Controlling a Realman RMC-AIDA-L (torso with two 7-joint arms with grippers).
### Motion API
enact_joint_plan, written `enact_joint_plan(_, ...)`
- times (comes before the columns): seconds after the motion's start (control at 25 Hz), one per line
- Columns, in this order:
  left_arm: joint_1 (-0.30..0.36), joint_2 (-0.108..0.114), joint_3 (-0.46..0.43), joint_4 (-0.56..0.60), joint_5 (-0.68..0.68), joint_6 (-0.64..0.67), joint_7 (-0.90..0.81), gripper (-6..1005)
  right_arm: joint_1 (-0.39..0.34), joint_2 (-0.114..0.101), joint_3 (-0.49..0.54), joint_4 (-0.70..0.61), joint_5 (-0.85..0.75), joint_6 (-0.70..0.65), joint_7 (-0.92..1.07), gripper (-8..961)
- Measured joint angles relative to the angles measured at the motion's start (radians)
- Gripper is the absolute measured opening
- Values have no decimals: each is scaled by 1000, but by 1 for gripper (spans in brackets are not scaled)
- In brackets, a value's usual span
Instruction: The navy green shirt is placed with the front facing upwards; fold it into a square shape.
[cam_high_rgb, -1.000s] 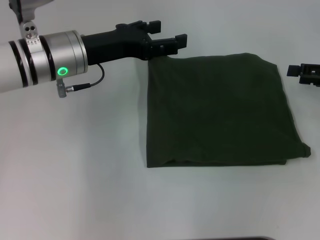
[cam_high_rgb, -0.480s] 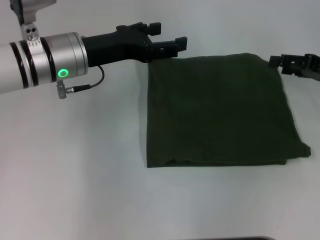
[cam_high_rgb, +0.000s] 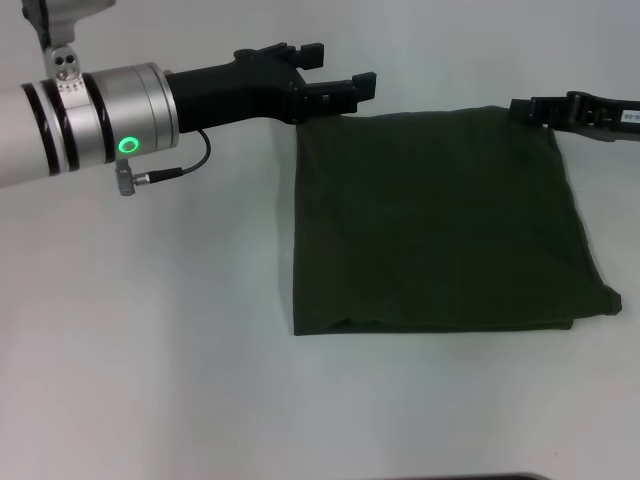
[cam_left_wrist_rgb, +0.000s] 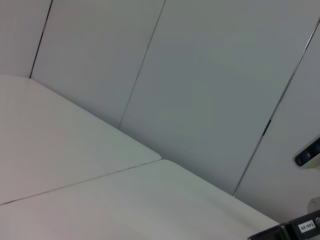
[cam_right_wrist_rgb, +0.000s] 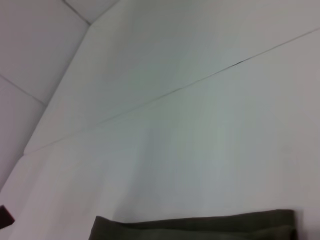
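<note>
The navy green shirt (cam_high_rgb: 440, 220) lies folded on the white table as a plain dark green, roughly square block; no lettering shows. My left gripper (cam_high_rgb: 345, 64) hovers at the shirt's far left corner, open, its two black fingers apart and nothing visibly between them. Reaching in from the right, my right gripper (cam_high_rgb: 522, 106) is at the shirt's far right corner, seen side-on. The right wrist view catches only the shirt's folded edge (cam_right_wrist_rgb: 200, 227). In the left wrist view a bit of the right gripper (cam_left_wrist_rgb: 292, 231) shows in the distance.
White table (cam_high_rgb: 150, 330) spreads around the shirt on the left and near sides. Grey wall panels (cam_left_wrist_rgb: 200, 90) rise behind the table's far edge. The left arm's silver forearm (cam_high_rgb: 90, 115) spans the far left.
My right gripper has moved leftward from the right edge to the shirt's far right corner. The left gripper and the shirt have stayed put.
</note>
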Motion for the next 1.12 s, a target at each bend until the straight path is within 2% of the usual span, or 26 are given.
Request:
enact_joint_plan(0.28,1,0,0,0,-1,4,1,938,37,11,-10,72,-4,88,-57,232)
enact_joint_plan(0.6,3,-1,0,0,-1,4,1,937,47,33,-33,92,-4,181,-79,6)
enact_joint_plan(0.88,5,-1,0,0,-1,5,3,938,57,51,-88,118,-2,269,-79,10)
enact_joint_plan(1.12,6,-1,0,0,-1,7,3,938,42,60,-82,80,40,235,-107,13)
